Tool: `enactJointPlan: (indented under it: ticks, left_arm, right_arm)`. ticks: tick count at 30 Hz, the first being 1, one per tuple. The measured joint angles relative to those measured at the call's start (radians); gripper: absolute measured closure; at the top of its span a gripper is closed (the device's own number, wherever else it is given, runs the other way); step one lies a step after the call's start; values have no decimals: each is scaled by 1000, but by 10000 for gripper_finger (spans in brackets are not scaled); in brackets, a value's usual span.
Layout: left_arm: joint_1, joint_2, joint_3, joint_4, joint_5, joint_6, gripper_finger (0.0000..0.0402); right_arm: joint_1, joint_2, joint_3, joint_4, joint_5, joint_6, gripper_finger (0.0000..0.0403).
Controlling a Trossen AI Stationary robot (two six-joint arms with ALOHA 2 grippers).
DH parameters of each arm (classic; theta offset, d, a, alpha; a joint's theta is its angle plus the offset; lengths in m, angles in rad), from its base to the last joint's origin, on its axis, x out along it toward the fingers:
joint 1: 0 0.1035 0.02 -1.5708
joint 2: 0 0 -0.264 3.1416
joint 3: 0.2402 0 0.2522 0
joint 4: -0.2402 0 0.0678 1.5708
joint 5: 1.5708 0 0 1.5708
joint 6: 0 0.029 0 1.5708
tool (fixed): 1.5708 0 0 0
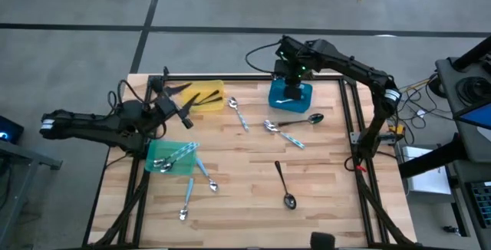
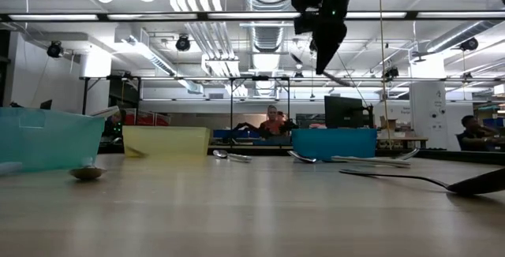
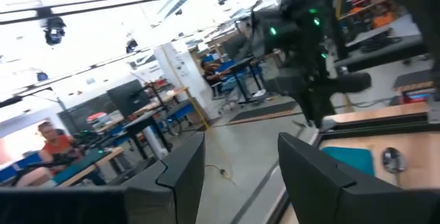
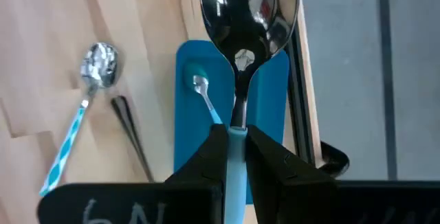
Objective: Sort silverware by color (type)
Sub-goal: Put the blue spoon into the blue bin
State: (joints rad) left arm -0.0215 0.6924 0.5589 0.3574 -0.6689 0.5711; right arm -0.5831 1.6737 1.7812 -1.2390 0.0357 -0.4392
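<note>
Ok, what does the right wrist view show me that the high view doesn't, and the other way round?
Only the right wrist view shows the right gripper shut on a spoon with a light blue handle, held over the blue bin, where another small spoon already lies. Only the high view shows the left gripper near the yellow bin, the green bin and a dark spoon lying mid-table. Both show the blue bin and the wooden table.
</note>
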Motion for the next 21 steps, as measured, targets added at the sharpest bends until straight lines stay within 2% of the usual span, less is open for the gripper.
enactJointPlan:
  ticks: [7,16,21]
  left_arm:
    - [58,-40,-6,-1,5,52,238]
    - [105,-92,-6,1,6,93,238]
    - [105,-125,-4,6,5,138,238]
  right_arm:
    - [-56,146,24,-17,3,-46,380]
    - [-84,333,152,-194,20,-77,380]
    - [-82,388,180,-219,17,-196,380]
